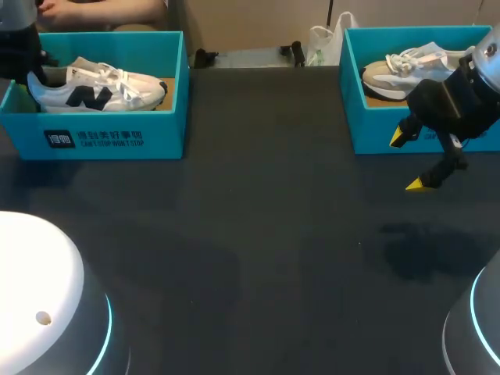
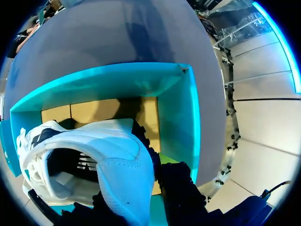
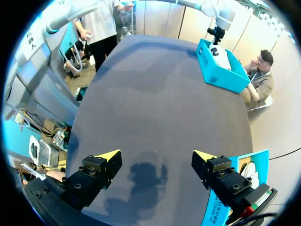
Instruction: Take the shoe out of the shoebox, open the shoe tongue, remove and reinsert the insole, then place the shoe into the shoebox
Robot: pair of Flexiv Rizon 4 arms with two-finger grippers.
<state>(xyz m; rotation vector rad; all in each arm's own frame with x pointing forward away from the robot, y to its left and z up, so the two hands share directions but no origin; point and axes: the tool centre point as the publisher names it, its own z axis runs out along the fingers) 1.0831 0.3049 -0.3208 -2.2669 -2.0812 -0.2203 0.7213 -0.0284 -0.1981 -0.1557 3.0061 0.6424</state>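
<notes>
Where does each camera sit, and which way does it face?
Head view: above, behind, looking down on the table; right arm, jaws open, shows.
Left wrist view: on left wrist, looking into the left shoebox at the white shoe; dark jaws show.
Right wrist view: on right wrist, facing across the table; open jaws show.
All share the left shoebox.

The left arm point(image 1: 17, 47) is reaching in from the far left corner, its gripper point(image 2: 136, 209) pinching the heel of the white sneaker point(image 2: 117, 155) — yellow tips hidden. The right gripper point(image 1: 411, 162) is hanging tilted, fingers point(image 3: 109, 156) spread wide.
</notes>
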